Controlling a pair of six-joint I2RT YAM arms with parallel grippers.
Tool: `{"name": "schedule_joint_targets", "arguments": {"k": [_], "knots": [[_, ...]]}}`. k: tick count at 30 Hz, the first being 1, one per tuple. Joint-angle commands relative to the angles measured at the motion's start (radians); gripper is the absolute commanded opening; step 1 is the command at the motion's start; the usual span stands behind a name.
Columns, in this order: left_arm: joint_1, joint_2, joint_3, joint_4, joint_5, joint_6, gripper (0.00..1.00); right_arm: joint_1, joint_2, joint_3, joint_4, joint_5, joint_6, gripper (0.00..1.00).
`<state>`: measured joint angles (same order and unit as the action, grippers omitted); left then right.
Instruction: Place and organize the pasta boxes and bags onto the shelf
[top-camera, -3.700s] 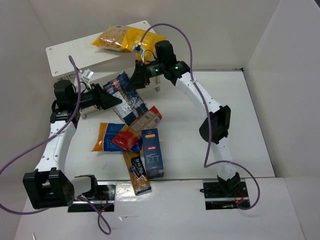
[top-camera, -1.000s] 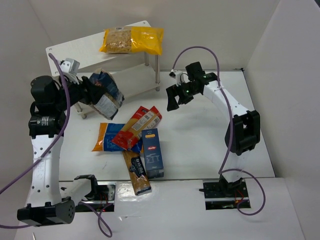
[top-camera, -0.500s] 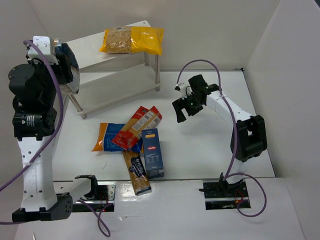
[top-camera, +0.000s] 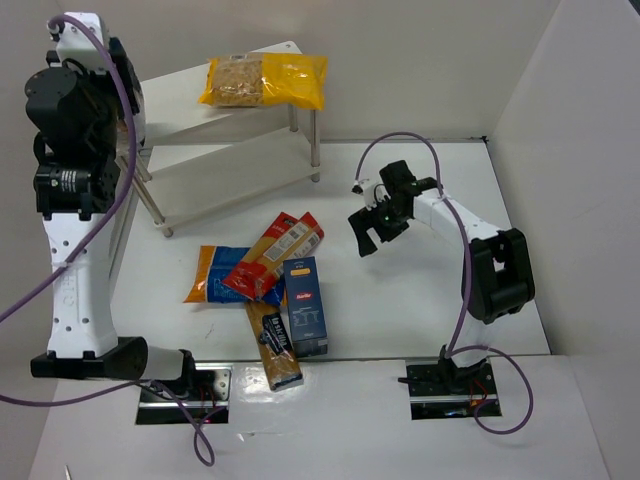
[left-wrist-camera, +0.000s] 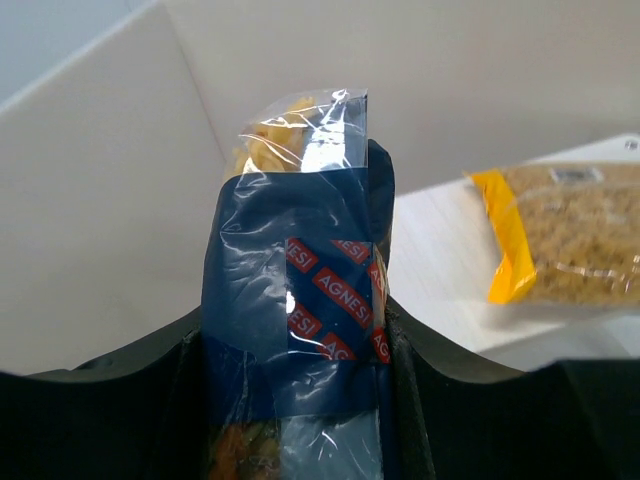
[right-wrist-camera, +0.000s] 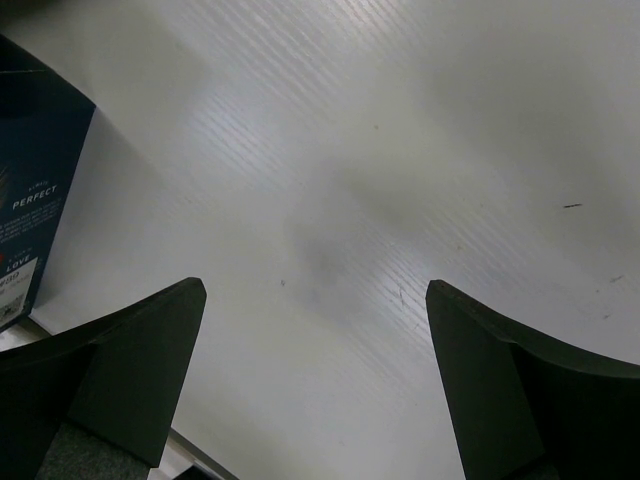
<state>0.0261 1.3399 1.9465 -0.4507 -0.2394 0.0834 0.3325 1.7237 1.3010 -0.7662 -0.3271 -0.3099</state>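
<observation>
The left claw (left-wrist-camera: 295, 345) is pinching the clear bag (left-wrist-camera: 300, 260) by its lower part, jaws pressed tight on the crinkled plastic, with the pasta-filled end standing up between them. In the top view the left arm (top-camera: 75, 200) is rearing tall in the upper left of the frame, beside the left end of the shelf (top-camera: 165, 100). The yellow bag (top-camera: 265, 80) is lying on the right part of the top board. At centre right, the right claw (top-camera: 367, 228) is hovering with jaws spread wide and nothing in them over bare bench (top-camera: 420, 300). Waiting in a heap at lower centre are the orange bag (top-camera: 208, 275), the red box (top-camera: 275, 250), the blue box (top-camera: 305, 305) and the tan box (top-camera: 272, 345).

The step in hand appears to be carrying the clear bag to the shelf. The next move likely calls for swinging it over the bare left part of the top board, lowering it until it is resting flat just beside the yellow bag without nudging it, and only then parting the jaws. The right claw seems placed to go for the heap.
</observation>
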Motion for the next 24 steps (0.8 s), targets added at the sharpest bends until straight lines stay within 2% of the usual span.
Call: {"name": "schedule_joint_targets", "arguments": {"k": [1,15,24], "knots": [[-0.005,0.002,0.144,0.202,-0.021,0.03,0.0,-0.036,0.008,-0.005,0.047,-0.05,-0.029,1.0],[-0.005,0.191,0.291,0.234,-0.07,0.073,0.0,-0.046,0.027,-0.025,0.047,-0.096,-0.067,1.0],[0.014,0.237,0.226,0.265,-0.103,0.093,0.0,-0.046,0.036,-0.025,0.038,-0.105,-0.067,1.0]]}}
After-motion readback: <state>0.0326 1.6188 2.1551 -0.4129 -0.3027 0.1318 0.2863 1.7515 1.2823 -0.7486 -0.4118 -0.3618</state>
